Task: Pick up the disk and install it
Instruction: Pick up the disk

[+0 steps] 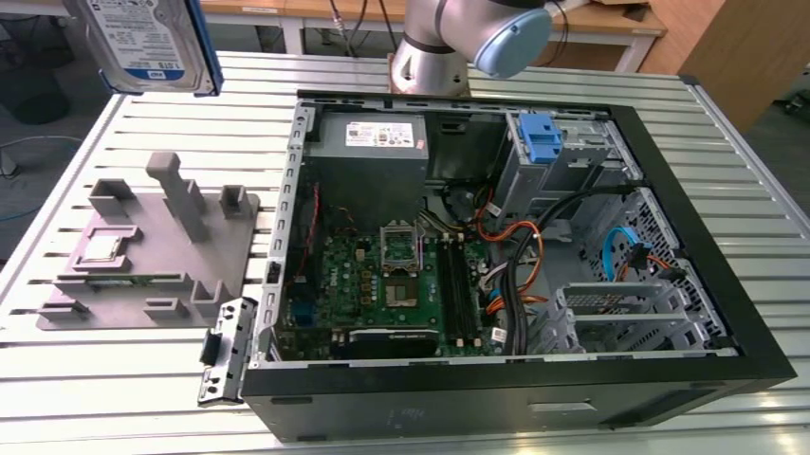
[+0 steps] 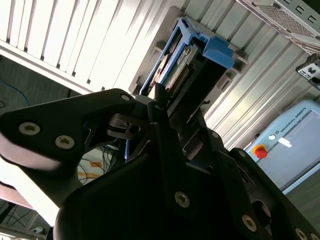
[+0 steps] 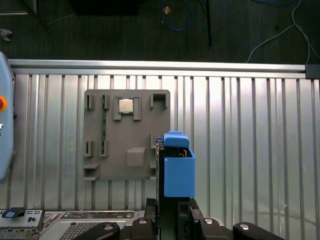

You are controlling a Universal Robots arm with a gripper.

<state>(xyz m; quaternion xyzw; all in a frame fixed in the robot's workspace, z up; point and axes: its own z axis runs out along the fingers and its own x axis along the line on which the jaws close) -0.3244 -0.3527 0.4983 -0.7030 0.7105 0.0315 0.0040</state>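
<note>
The disk (image 1: 146, 43), silver with a white-and-blue label and blue side rails, hangs high above the table at the exterior view's far left, over the grey fixture plate (image 1: 139, 256). In the first wrist view the disk (image 3: 178, 170) is seen edge-on, its blue rail facing the camera, beside the plate's edge. My gripper (image 3: 172, 206) is shut on it, with a black finger on each side. In the second wrist view the disk (image 2: 192, 57) sticks out beyond the gripper (image 2: 167, 107), which clamps its near end.
The open computer case (image 1: 708, 313) lies on the slatted aluminium table (image 1: 760, 190), with a grey power supply (image 1: 374, 137) and a blue latch (image 1: 541, 137) on its metal cage. The arm's base (image 1: 437, 52) stands behind it. A chip (image 3: 125, 106) sits on the fixture plate (image 3: 127, 135).
</note>
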